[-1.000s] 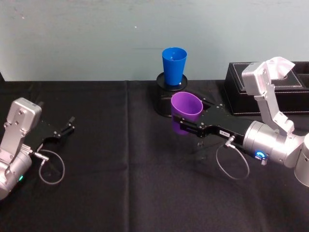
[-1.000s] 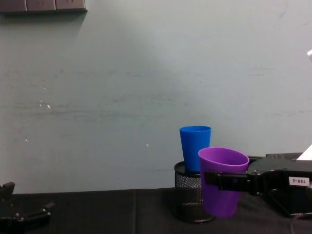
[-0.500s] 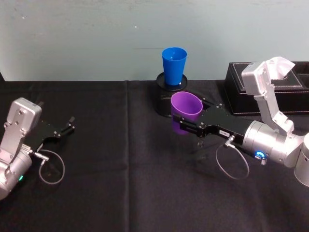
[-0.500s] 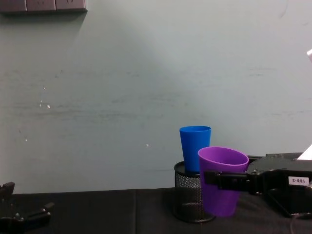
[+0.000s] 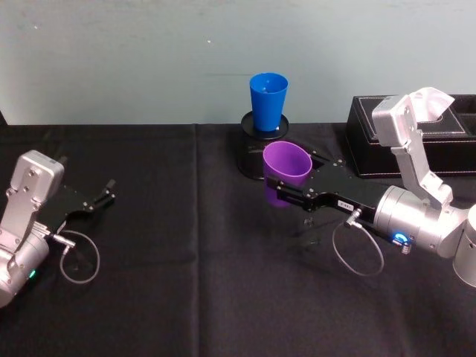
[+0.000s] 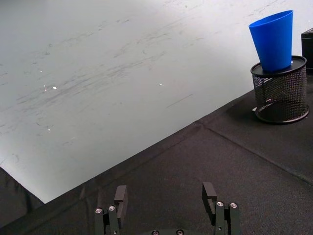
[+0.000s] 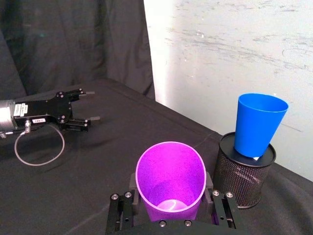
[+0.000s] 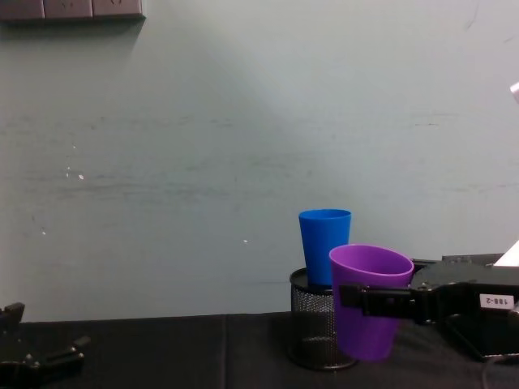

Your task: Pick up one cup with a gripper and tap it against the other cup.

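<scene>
Right tool point(image 5: 282, 194) clamps the purple cup point(image 5: 287, 165) aloft, just beside the blue cup point(image 5: 268, 100), which perches on a black mesh holder point(image 5: 249, 158). Too firm a tap could topple it. Left tool point(image 5: 104, 196) rests spread wide on the tabletop point(image 5: 186, 260).

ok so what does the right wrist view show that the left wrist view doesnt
Right wrist view, not the left wrist one: the purple cup clamped between the fingers of the right gripper, the left gripper farther off, and a dark curtain behind it.
Left wrist view, not the right wrist one: the left gripper's own fingers up close, open with nothing between them.
Both: the blue cup standing on top of the black mesh holder on the black tablecloth, against the pale wall.
</scene>
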`<state>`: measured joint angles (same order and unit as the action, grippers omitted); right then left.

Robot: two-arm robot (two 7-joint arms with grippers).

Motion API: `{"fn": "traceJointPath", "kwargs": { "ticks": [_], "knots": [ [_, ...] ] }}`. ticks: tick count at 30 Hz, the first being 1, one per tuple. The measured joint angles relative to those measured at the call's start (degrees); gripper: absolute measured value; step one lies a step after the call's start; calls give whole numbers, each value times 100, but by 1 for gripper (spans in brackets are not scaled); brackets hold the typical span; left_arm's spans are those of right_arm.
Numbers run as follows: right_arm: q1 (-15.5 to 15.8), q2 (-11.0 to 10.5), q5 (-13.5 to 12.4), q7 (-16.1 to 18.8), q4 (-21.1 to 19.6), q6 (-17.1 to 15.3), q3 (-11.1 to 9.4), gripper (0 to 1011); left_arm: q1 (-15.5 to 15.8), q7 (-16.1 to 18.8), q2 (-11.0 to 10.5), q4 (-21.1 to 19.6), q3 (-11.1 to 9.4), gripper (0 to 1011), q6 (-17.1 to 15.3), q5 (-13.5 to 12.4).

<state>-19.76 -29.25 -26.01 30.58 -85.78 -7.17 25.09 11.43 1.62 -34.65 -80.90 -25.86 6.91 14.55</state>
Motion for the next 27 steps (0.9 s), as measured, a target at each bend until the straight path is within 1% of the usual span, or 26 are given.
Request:
{"fn": "traceJointPath", "kwargs": {
  "ticks": [27],
  "knots": [
    [0,0,4,3,1,0,0,726,0,0,0,0,0,1000,0,0]
  ]
}}
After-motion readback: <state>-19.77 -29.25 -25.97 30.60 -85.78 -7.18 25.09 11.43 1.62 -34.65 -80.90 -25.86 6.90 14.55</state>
